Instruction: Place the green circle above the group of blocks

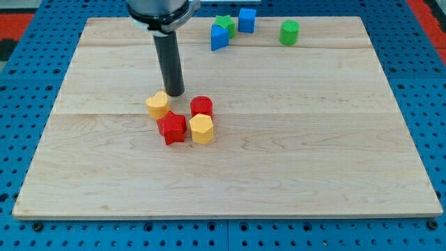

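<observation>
My tip [175, 93] has no fingers; it sits beside the yellow heart [157, 105]; I should circle behind the green circle [289, 32], well apart, pushing slowly.

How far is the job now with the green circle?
Done: nothing yet. The green circle sits near the view's top right, far from the group: two red blocks and two yellow blocks.
In hand: my tip stands just above the group, next to the upper yellow block, not at the circle.
Left: reach the circle and push it left and down, to just above the group.
</observation>
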